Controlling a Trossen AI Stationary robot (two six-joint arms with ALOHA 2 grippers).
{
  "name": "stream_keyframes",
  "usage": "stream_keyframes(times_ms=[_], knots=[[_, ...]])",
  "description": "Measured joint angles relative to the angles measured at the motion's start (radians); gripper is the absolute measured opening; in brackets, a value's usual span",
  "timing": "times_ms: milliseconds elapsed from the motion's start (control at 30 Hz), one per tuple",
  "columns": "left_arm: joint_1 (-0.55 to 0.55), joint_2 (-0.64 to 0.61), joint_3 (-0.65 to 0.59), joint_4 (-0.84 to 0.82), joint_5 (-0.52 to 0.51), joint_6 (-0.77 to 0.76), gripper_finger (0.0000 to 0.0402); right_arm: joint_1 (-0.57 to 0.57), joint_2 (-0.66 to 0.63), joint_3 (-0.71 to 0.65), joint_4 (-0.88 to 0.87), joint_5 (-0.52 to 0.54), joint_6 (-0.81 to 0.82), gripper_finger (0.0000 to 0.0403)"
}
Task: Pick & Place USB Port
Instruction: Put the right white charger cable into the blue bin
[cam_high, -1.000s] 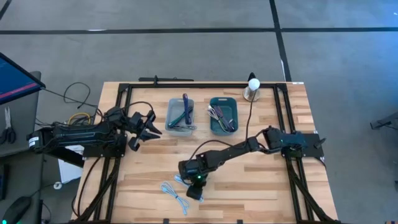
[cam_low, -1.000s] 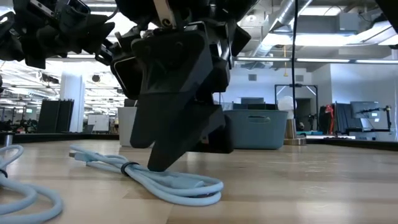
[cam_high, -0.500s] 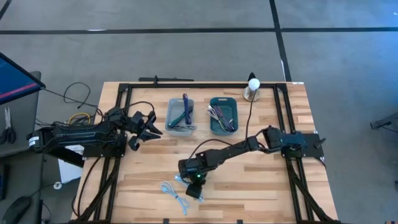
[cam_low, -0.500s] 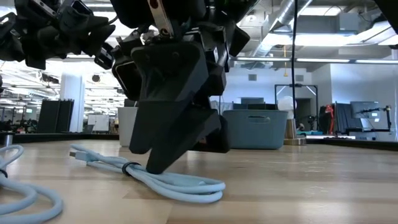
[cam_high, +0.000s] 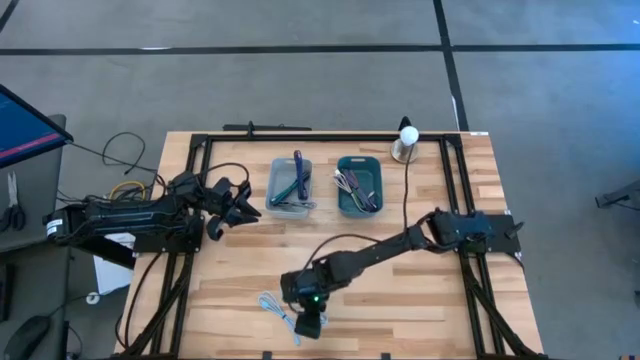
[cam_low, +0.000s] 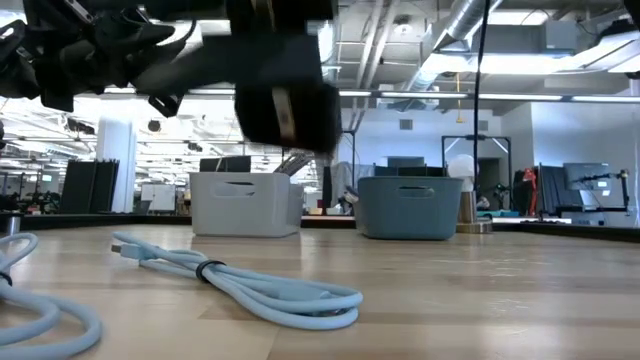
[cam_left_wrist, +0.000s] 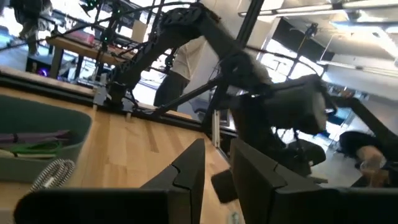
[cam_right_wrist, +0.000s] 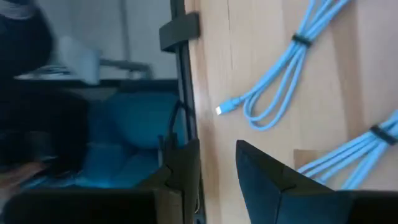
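A light-blue USB cable bundle (cam_low: 250, 290) lies flat on the wooden table (cam_high: 420, 290) near its front edge, tied with a dark band. It also shows in the high view (cam_high: 272, 305) and the right wrist view (cam_right_wrist: 292, 68), its plug tip (cam_right_wrist: 219, 110) on the wood. A second bundle (cam_right_wrist: 354, 155) lies beside it. My right gripper (cam_high: 308, 325) hovers above them, open and with nothing between its fingers (cam_right_wrist: 217, 149); it is blurred in the low view (cam_low: 285, 100). My left gripper (cam_high: 236, 202) waits open at the left, clear of the table (cam_left_wrist: 217, 155).
A grey bin (cam_high: 275, 178) and a teal bin (cam_high: 343, 190), both holding tools, stand at the middle back. A small lamp (cam_high: 406, 140) stands at the back right. A black frame (cam_high: 190, 280) runs along the table's sides. Bare wood lies right of the cables.
My right gripper has risen off the light-blue bundle and drifted toward the table's near edge, its finger gap unchanged. The bundle stays on the table. My left gripper has rolled a little in place.
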Motion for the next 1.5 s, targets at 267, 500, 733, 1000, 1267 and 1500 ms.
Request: stream_keyframes(times_ms=[267, 500, 733, 1000, 1267, 1500], knots=[[0.0, 0.0, 0.0, 0.0, -0.027, -0.063, 0.0076, 0.075, -0.002, 0.143, -0.229, 0.4, -0.058, 0.0097], [0.0, 0.0, 0.0, 0.0, -0.049, -0.084, 0.0076, 0.096, 0.013, 0.136, -0.256, 0.595, -0.017, 0.0097], [0.0, 0.0, 0.0, 0.0, -0.049, -0.086, 0.0076, 0.092, 0.024, 0.12, -0.253, 0.648, 0.004, 0.0097], [0.0, 0.0, 0.0, 0.0, -0.049, -0.086, 0.0076, 0.065, 0.113, 0.118, -0.227, 0.581, 0.0, 0.0097], [0.0, 0.0, 0.0, 0.0, -0.049, -0.086, 0.0076, 0.052, 0.135, 0.121, -0.217, 0.567, -0.024, 0.0093], [0.0, 0.0, 0.0, 0.0, -0.048, -0.086, 0.0076, 0.048, 0.137, 0.12, -0.218, 0.573, -0.108, 0.001]])
